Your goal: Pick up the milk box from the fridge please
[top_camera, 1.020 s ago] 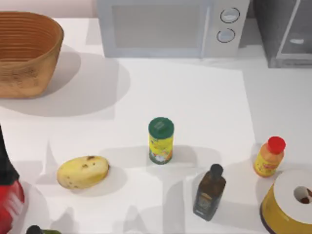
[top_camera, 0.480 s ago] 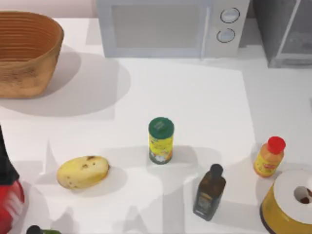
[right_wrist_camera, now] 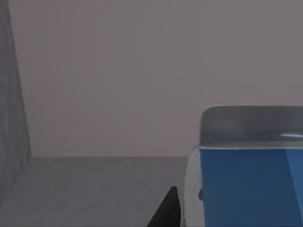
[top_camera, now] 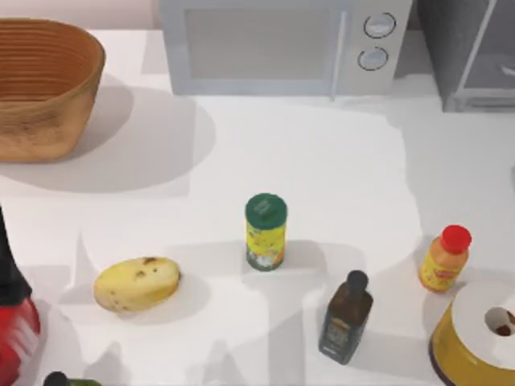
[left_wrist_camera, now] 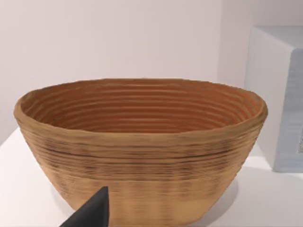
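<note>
Right wrist view shows the milk box (right_wrist_camera: 246, 184) close up: a bright blue carton with a pale top, standing on a grey floor with grey walls around it, so it sits inside the fridge (right_wrist_camera: 94, 189). One dark fingertip of the right gripper (right_wrist_camera: 166, 210) is just beside the milk box; whether this gripper is released or clenched, I cannot tell. From the top view, the fridge (top_camera: 471, 56) stands just to the right of the microwave (top_camera: 282, 44). In front of the microwave, on the white table (top_camera: 322, 161), stands the green-lidded yellow can (top_camera: 265, 232). Left of the microwave is the woven basket (top_camera: 44, 88). The left wrist view faces this basket (left_wrist_camera: 142, 151), with one dark tip of the left gripper (left_wrist_camera: 92, 213) in front; its state I also cannot tell
</note>
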